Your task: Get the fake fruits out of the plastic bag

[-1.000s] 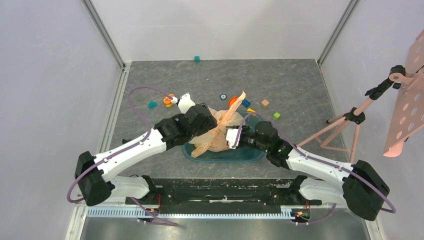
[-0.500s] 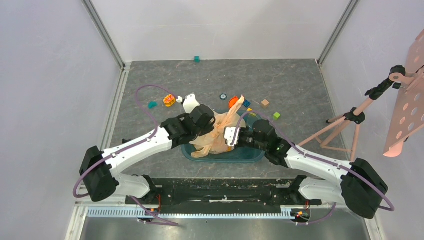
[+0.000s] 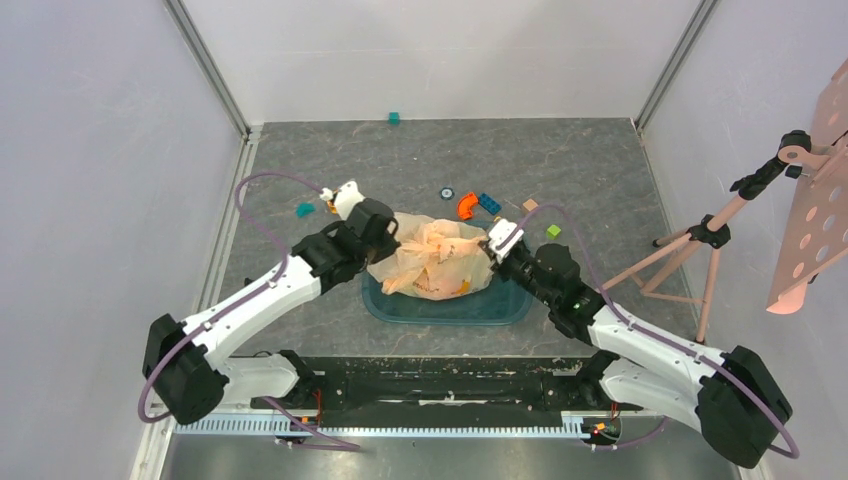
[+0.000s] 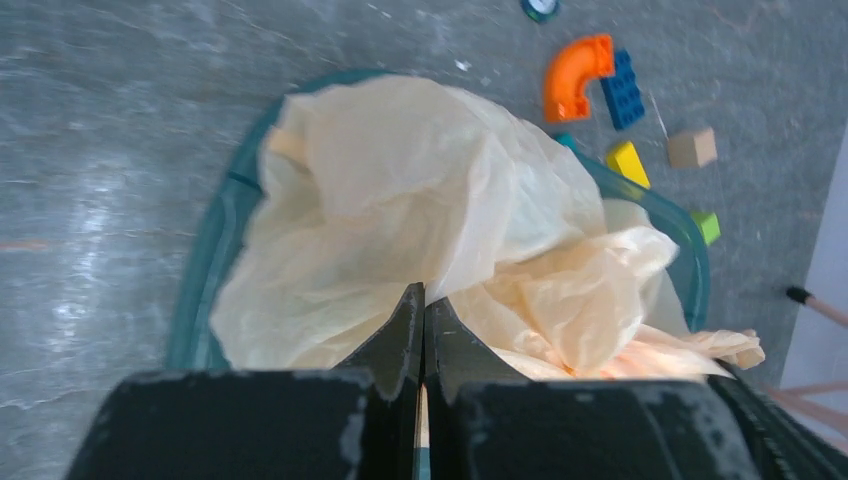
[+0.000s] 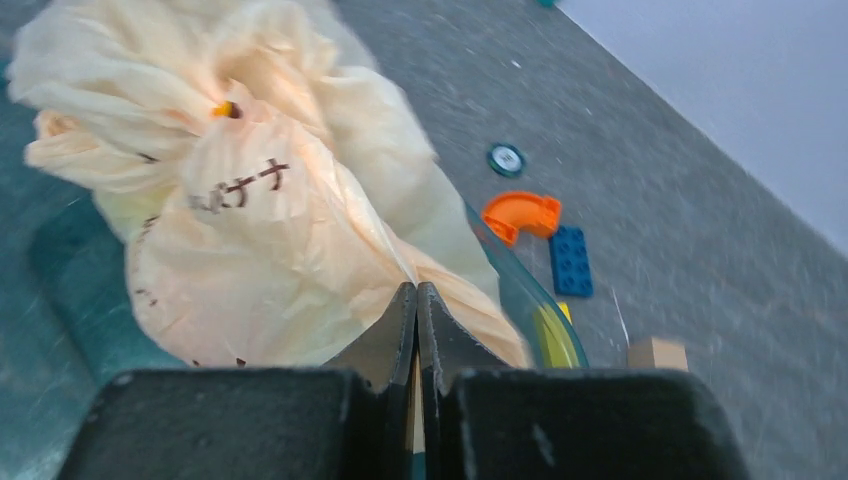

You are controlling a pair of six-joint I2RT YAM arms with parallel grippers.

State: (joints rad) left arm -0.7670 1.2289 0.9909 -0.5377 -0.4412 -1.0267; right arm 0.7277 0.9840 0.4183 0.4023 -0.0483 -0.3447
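The left tool (image 4: 422,300) and right tool (image 5: 416,295) clench opposite sides of the plastic bag (image 3: 432,258), bunched over the teal tub (image 3: 450,312); the right grip seems slight, blurred.

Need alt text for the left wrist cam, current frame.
Left hand shut on a fold of the crinkled peach plastic bag, which sits in a teal tub; an orange curved piece and small blocks lie beyond on the grey table.
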